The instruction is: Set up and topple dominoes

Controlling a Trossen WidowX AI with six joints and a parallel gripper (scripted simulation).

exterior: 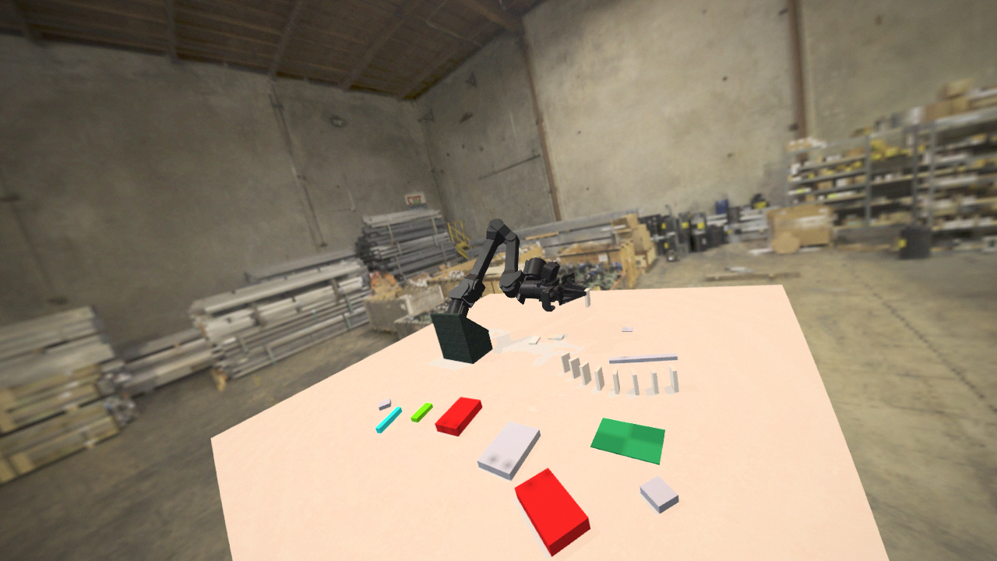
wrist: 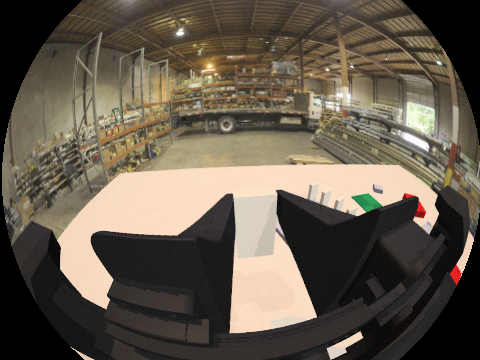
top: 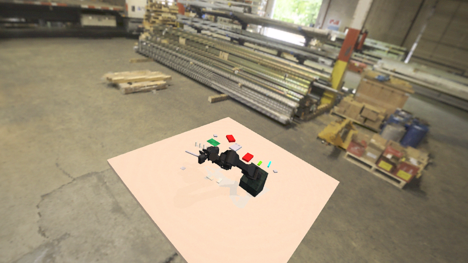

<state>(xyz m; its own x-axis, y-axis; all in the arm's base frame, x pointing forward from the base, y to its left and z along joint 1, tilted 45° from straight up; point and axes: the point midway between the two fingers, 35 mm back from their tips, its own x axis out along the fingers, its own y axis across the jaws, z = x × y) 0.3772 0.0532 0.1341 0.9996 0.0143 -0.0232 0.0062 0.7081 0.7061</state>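
My gripper (exterior: 576, 296) (wrist: 255, 210) (top: 200, 156) is shut on a white domino (exterior: 587, 298) (wrist: 255, 226), held upright in the air, well above the pink mat (exterior: 738, 453). A curved row of several white dominoes (exterior: 616, 379) (top: 197, 144) (wrist: 324, 196) stands on the mat, nearer the exterior camera than the gripper and apart from it. A long thin grey bar (exterior: 642, 359) (top: 192, 153) lies just behind the row's right part. Two loose white dominoes (exterior: 533, 340) (exterior: 555, 336) (exterior: 626, 329) lie flat on the mat below the arm.
The arm's dark base (exterior: 459, 336) (top: 253, 180) stands to the left of the row. In front of the row lie a green plate (exterior: 628, 439), two red blocks (exterior: 458, 415) (exterior: 551, 509), a white block (exterior: 509, 449), a small grey block (exterior: 658, 494), and cyan (exterior: 388, 420) and lime (exterior: 420, 411) bars.
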